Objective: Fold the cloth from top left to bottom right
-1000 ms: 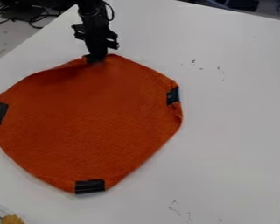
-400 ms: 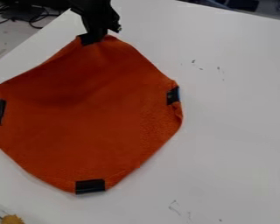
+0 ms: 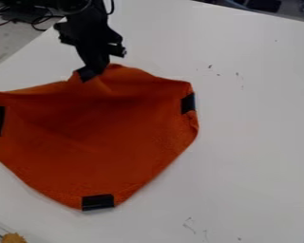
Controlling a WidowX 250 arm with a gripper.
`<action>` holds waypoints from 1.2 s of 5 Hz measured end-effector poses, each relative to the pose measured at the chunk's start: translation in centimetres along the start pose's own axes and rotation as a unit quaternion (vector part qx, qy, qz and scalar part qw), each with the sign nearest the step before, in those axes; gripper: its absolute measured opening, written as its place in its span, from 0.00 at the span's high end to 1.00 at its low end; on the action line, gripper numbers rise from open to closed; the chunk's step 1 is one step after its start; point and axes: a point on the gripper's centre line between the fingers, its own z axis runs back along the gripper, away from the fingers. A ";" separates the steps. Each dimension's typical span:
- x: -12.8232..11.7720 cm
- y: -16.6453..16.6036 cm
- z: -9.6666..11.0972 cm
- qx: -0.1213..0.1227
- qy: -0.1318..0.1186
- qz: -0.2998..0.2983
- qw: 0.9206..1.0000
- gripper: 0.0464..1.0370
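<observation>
White table [image 3: 256, 142], matte top, small dark scuffs [image 3: 210, 67] at 1 to 2 o'clock, more near 5. Grey floor [image 3: 7, 42] past its edge at 10 o'clock, dark cables [image 3: 39, 29] toward 11. Dark clutter [image 3: 263, 4] beyond at 1 o'clock, unclear.

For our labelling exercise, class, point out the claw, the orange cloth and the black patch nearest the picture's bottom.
Claw [image 3: 94, 70]: camera view, at its tip.
Orange cloth [image 3: 97, 142]: camera view, middle of its surface.
Black patch [image 3: 98, 202]: camera view, its centre.
</observation>
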 end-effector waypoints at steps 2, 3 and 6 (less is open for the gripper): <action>-3.3 -2.4 -0.5 -0.015 0.029 0.015 0.999 0.95; -4.5 -2.9 -1.2 -0.023 0.039 0.031 0.998 0.78; -5.4 -3.8 0.0 0.010 0.060 0.037 0.997 0.03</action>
